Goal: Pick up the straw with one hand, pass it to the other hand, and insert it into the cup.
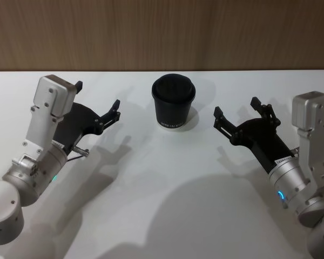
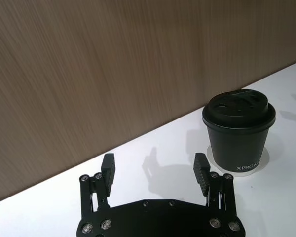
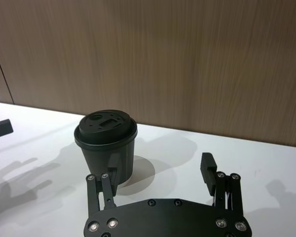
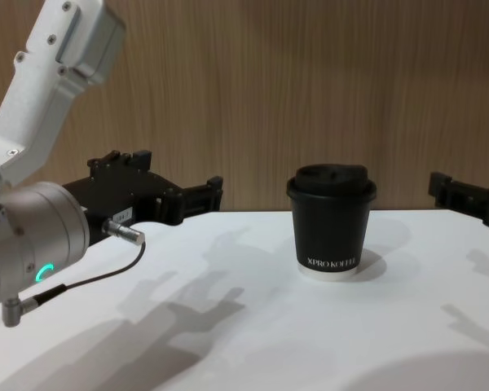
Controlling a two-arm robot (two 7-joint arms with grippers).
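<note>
Head view showed the cup [image 1: 173,105] upright with its lid on, toward the back of the white bench [image 1: 167,194], between the two grippers. The left gripper [image 1: 97,96] hovered to its left, fingers spread and released. The right gripper [image 1: 237,108] hovered to its right, likewise spread and grasping nothing. A pale disc [image 3: 143,170] under the cup may have been a coaster.

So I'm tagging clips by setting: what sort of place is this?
Probably an indoor robot test bench: a plain white table against a wood-panelled wall, with one lidded black cup standing between the open left gripper and right gripper.
</note>
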